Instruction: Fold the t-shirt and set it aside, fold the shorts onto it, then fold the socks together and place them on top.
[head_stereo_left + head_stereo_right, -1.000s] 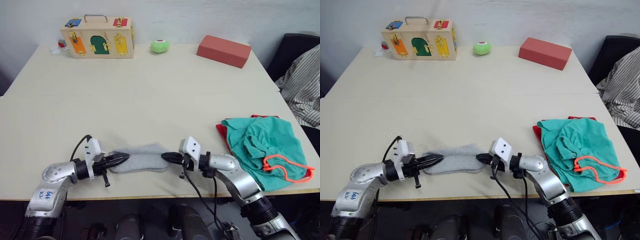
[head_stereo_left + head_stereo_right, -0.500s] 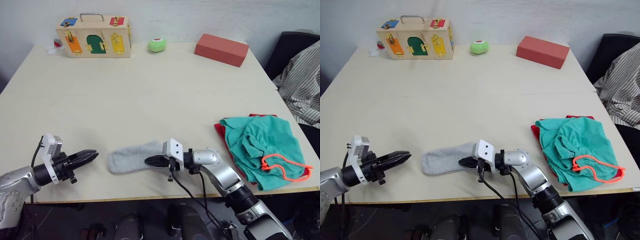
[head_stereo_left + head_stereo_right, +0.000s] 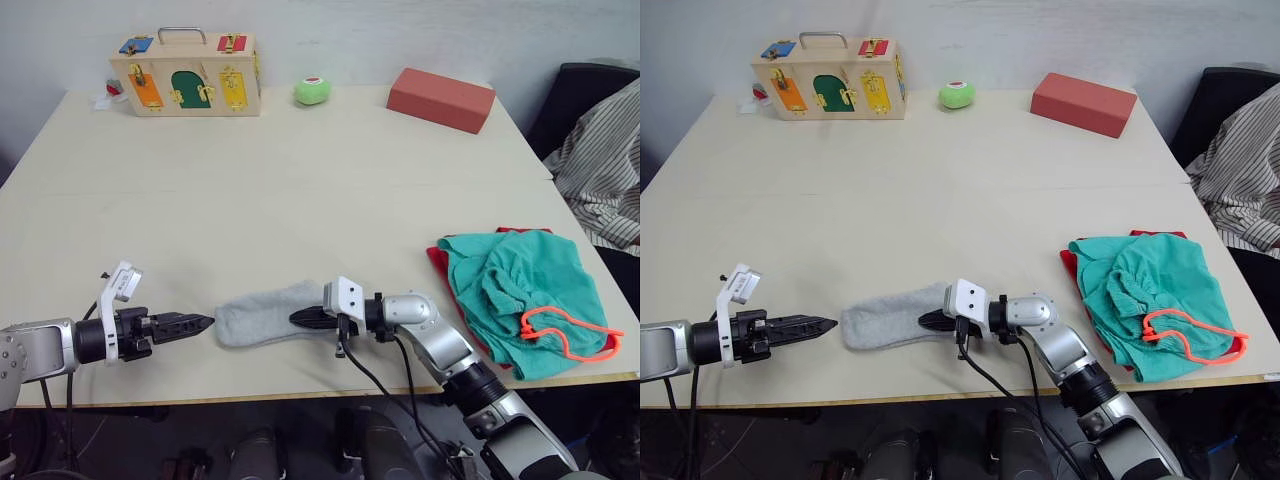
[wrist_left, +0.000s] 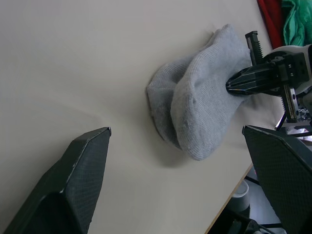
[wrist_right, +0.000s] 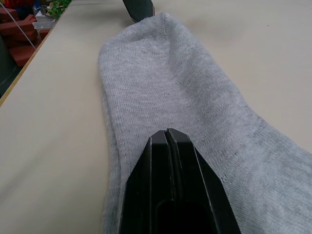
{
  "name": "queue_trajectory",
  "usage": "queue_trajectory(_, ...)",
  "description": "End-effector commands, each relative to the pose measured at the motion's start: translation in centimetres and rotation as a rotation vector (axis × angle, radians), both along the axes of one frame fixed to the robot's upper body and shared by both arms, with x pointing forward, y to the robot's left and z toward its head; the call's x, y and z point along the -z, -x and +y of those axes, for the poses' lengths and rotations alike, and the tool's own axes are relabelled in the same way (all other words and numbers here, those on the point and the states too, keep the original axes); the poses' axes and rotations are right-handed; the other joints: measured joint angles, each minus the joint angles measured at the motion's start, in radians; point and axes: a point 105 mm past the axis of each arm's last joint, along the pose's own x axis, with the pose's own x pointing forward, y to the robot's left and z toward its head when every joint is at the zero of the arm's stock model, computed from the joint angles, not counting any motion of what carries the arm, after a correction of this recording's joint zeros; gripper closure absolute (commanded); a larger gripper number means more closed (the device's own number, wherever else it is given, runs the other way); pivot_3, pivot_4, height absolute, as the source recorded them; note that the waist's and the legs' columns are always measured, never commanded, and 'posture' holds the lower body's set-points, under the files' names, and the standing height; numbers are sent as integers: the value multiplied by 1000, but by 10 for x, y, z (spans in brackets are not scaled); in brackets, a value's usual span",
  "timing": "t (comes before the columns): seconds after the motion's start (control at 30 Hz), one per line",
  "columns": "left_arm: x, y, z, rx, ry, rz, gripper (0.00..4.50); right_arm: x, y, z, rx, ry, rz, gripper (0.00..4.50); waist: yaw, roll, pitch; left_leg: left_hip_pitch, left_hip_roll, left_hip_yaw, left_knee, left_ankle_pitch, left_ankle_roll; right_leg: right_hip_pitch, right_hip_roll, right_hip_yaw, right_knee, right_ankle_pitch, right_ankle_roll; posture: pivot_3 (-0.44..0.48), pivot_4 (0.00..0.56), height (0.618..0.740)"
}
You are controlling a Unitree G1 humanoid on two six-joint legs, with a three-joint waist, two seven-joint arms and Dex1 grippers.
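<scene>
The grey socks point(image 3: 265, 315) lie stacked flat near the table's front edge, also seen in the left wrist view point(image 4: 195, 107). My left gripper point(image 3: 200, 323) hovers just off their left end, open, with its fingers point(image 4: 83, 170) spread wide and nothing between them. My right gripper point(image 3: 298, 319) is shut, its tips resting on the socks' right part point(image 5: 161, 83); no cloth shows between the fingers. The teal shorts point(image 3: 520, 290) with an orange drawstring point(image 3: 560, 335) lie in a heap at the right on the red t-shirt point(image 3: 441, 262), of which just an edge shows.
At the table's far edge stand a wooden latch box point(image 3: 187, 72), a green ball point(image 3: 313, 91) and a salmon-red block point(image 3: 441, 99). Striped cloth point(image 3: 600, 160) hangs over a dark chair beyond the table's right side.
My left gripper let go of the socks' left end, drew back left, then came close again and opened. My right gripper slid left onto the socks.
</scene>
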Motion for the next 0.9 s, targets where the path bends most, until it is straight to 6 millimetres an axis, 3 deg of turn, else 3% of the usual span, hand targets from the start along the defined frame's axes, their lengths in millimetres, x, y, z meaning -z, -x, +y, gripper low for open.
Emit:
queue_trajectory(0.03,4,-3,-13,32,25,33,7,8,2,1,-3,26,17,4500,2,0,0,0,0,0,0,0,0,0,0,0,0,0,0,0,150,740)
queue_trajectory(0.3,13,-10,-31,96,24,51,7,8,0,1,5,26,15,4500,4,0,0,1,0,0,0,0,-1,0,0,1,1,0,0,0,150,740)
queue_trajectory(0.4,16,-14,-35,94,8,37,607,9,0,0,11,25,16,4500,6,0,0,1,-1,0,0,0,-1,0,0,1,1,0,0,0,150,740)
queue_trajectory(0.8,7,-13,-42,118,43,-5,4385,13,-1,-2,24,29,23,4500,5,0,0,1,0,0,0,0,-1,0,0,1,1,0,0,0,150,740)
queue_trajectory(0.9,-1,-15,-38,133,5,-42,4481,13,-1,-2,27,31,24,4500,5,0,0,1,0,0,0,0,-1,0,0,1,1,0,0,0,150,740)
